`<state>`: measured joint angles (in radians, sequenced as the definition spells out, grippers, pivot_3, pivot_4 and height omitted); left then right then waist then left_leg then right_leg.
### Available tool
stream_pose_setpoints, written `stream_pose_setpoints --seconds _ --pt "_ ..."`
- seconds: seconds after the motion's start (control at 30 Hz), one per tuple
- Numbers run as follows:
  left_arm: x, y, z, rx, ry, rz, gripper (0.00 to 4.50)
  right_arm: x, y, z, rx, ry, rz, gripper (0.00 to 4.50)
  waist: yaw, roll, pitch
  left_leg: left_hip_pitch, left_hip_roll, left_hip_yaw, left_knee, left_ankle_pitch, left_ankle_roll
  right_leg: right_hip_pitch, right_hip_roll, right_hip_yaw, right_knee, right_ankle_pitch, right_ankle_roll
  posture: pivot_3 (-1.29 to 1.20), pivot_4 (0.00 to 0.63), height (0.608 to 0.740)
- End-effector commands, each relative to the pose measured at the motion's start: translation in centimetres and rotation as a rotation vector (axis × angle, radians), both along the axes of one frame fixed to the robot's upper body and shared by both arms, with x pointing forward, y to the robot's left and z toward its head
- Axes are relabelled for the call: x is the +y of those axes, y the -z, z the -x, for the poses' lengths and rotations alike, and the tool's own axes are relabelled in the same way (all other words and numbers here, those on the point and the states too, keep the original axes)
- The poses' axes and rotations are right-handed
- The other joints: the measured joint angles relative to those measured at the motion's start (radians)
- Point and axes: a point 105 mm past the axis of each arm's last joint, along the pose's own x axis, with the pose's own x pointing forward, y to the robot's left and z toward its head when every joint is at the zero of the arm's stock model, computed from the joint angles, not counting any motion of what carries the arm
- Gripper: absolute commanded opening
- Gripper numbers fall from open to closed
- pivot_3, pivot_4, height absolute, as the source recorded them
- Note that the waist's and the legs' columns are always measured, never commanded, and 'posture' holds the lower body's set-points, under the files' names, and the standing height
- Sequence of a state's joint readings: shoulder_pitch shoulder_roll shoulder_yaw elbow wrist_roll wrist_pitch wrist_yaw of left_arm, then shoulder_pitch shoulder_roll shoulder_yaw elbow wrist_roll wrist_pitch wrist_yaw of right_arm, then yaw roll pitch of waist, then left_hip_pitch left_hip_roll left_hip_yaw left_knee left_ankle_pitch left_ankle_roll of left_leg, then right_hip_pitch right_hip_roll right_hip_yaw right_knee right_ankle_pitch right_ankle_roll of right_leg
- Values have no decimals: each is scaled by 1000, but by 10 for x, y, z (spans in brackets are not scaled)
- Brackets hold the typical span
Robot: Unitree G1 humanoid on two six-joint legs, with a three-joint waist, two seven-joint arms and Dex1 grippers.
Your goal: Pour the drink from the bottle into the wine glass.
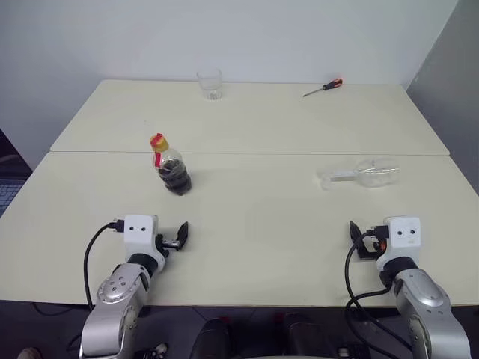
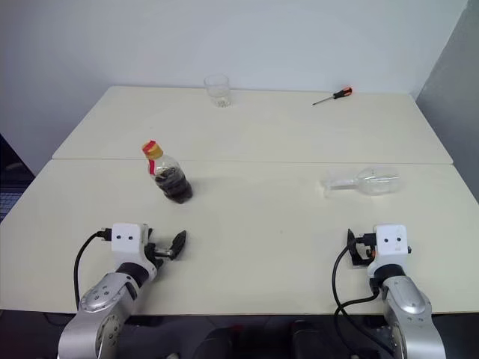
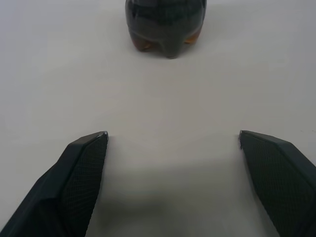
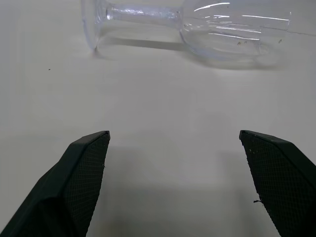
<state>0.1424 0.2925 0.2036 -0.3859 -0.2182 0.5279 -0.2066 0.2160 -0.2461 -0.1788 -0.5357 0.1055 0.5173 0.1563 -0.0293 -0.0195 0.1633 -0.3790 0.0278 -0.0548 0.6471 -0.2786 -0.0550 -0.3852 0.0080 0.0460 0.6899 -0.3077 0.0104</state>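
Both end effectors wide open, empty, hovering low over the desk [image 1: 254,224] near edge. Left end effector [image 3: 173,143] faces the bottle [image 1: 172,166], upright just ahead, drink [image 1: 177,178] filling roughly the lower half. Right end effector [image 4: 173,143] faces the wine glass [image 1: 363,173], lying on its side, looks empty. Tumbler [image 1: 209,83] and screwdriver [image 1: 323,87] at far edge.

One bottle [image 1: 171,166] of dark drink [image 1: 177,179], capped; one wine glass [image 1: 361,173], lying on its side; one clear tumbler [image 1: 209,83]; one screwdriver [image 1: 323,87]; two tables [image 1: 247,120] butted together; two grippers, left [image 1: 178,236] and right [image 1: 358,238].
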Motion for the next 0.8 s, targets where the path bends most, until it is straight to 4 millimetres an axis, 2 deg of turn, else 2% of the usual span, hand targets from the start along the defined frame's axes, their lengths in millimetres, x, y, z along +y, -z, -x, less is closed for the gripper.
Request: stream_pose_setpoints --seconds 0.03,0.4,0.63,0.8 --pt "0 -16 -3 -65 23 -54 4500 -2 -10 -1 -32 -3 -4 4487 0 0 0 0 0 0 0 0 0 0 0 0 0 0 0 0 150 740" --pt "-2 -18 -3 -72 14 -43 4500 3 -11 -3 -32 -35 -22 4487 0 0 0 0 0 0 0 0 0 0 0 0 0 0 0 0 150 740" --pt "-2 -30 -11 -125 12 -42 4500 50 -38 3 -92 -379 -158 4487 0 0 0 0 0 0 0 0 0 0 0 0 0 0 0 0 150 740" --pt "-7 -37 -19 -168 43 -41 4500 78 -66 18 -135 -666 -182 4487 0 0 0 0 0 -1 1 0 0 1 0 -1 0 0 0 0 150 740"
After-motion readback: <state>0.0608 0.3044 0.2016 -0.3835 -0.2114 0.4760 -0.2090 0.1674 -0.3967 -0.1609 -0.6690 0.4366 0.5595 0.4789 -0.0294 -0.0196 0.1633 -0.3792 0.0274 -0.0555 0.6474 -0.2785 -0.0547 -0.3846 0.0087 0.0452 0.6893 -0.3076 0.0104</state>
